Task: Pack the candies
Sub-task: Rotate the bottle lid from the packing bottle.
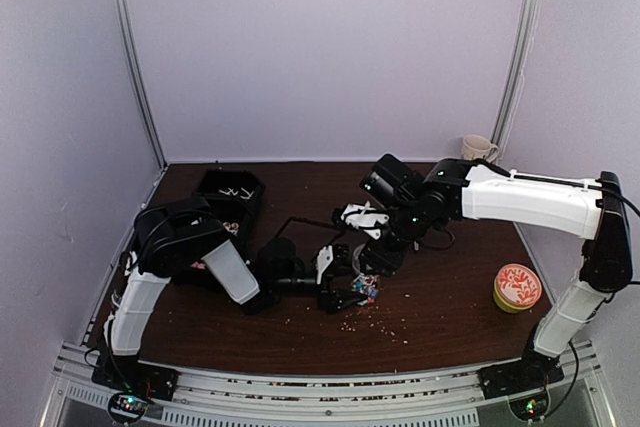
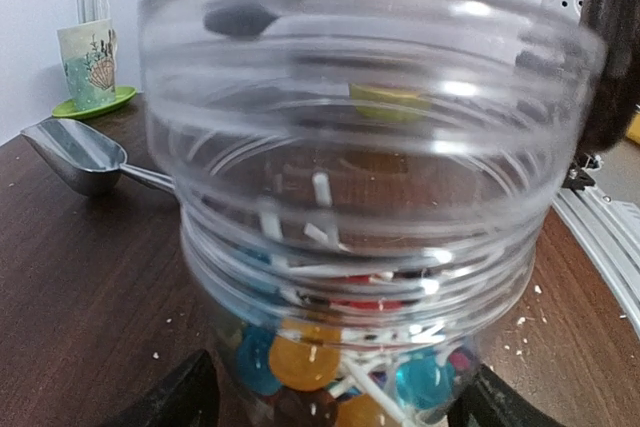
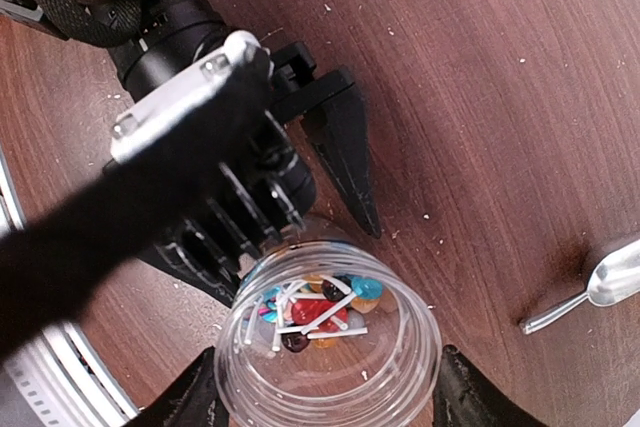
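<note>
A clear plastic jar [image 1: 365, 285] stands upright on the brown table, open at the top. The candies [image 3: 320, 312], round red, blue and orange sweets on white sticks, lie at its bottom [image 2: 305, 352]. My right gripper [image 3: 325, 402] comes from above and is shut on the jar's threaded neck [image 3: 330, 367], one finger on each side. My left gripper [image 2: 335, 402] reaches in low from the left. Its fingers [image 3: 345, 157] flank the jar's base [image 2: 370, 147] with small gaps, so it is open.
A metal scoop [image 2: 75, 152] lies on the table beyond the jar. A mug on a green saucer [image 2: 88, 62] stands at the back right. A black box [image 1: 232, 197] is at the back left, a green tub with a red lid [image 1: 517, 287] at the right. Pale crumbs [image 1: 385, 325] are scattered in front.
</note>
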Available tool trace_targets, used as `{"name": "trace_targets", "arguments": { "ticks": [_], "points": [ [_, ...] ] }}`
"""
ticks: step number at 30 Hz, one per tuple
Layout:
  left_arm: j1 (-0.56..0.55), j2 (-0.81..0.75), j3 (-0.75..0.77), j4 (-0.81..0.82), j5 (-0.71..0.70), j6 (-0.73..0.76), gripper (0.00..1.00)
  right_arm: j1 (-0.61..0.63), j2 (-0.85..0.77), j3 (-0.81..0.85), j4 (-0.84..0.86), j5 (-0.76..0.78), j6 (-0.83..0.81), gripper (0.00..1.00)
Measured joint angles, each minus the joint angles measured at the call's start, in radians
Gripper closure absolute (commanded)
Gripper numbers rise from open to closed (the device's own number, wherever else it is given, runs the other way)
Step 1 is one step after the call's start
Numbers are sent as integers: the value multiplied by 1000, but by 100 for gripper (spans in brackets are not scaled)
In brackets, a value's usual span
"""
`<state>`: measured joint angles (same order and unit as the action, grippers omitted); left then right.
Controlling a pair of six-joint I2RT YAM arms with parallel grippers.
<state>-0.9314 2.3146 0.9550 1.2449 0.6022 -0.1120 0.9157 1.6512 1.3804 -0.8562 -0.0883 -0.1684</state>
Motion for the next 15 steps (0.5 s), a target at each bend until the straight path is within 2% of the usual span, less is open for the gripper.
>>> {"name": "trace_targets", "arguments": {
  "ticks": [4,8,15],
  "points": [
    [0,10,19,-3,1,-2,24,-4,-6,-2,6,2,8,35],
    [-5,11,36,-12,0,-3,32,-7,-11,-14,12,10,15,35],
    [-8,13,36,-7,-4,-2,34,-9,-13,-29,23,11,19,35]
  ]
}}
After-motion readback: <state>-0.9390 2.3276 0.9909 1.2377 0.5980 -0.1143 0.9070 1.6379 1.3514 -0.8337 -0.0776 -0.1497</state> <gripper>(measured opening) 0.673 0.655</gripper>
